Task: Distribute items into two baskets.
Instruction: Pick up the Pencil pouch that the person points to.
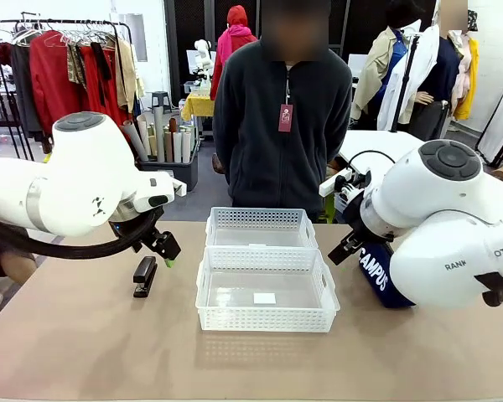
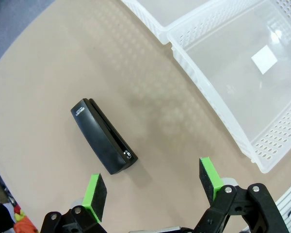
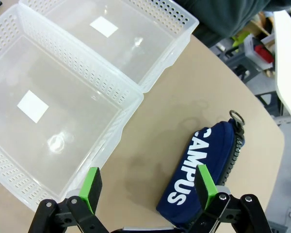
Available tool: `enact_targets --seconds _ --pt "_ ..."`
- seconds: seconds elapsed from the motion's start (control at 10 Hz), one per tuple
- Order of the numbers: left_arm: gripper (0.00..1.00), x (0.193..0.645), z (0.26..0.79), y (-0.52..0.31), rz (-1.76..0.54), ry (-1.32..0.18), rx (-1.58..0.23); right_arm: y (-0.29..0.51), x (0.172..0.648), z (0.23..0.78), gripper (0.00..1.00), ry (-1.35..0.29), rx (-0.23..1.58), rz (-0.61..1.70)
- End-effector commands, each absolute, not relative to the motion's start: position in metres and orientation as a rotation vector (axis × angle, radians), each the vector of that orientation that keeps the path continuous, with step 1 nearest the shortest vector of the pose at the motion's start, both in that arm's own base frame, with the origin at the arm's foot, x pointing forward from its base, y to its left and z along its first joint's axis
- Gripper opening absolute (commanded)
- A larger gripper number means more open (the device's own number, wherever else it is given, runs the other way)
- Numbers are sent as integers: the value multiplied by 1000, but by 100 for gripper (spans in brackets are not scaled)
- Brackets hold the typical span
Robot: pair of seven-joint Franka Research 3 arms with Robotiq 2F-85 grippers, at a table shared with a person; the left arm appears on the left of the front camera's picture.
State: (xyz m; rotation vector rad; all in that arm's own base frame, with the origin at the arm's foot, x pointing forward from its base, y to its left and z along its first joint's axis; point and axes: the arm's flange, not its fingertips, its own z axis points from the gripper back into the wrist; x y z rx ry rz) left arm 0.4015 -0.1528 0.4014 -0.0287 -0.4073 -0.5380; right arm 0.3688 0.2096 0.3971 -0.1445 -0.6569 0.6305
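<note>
We look across a smooth tan tabletop (image 1: 84,343) with faint scuffs. Two rectangular white translucent plastic baskets with lattice sides stand touching at its middle, the near basket (image 1: 264,322) in front of the far basket (image 1: 260,219). A white label lies on the near one's floor.

A small black desk stapler (image 2: 103,136) lies flat on the table to the left of the near basket, apart from it. The left gripper (image 2: 153,182) hangs above it, green pads spread wide and holding nothing.

A navy-blue soft zip pouch with white "CAMPUS" lettering (image 3: 203,167) lies on the table to the right of the near basket. The right gripper (image 3: 146,187) hangs over its near end, jaws wide, gripping nothing.

A person in a dark fleece jacket (image 1: 281,126) stands at the far side. Beyond, on grey floor, are a clothes rack (image 1: 67,67) of red and dark garments at far left and a bin of rolled material (image 1: 163,138).
</note>
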Motion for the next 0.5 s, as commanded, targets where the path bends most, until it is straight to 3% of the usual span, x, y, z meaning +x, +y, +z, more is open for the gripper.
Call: enact_targets --seconds 0.0,0.4 --pt "100 403 397 -149 -535 -404 -26 202 375 398 100 -667 -130 640" --pt "100 403 397 -149 -535 -404 -26 202 375 398 100 -667 -130 640"
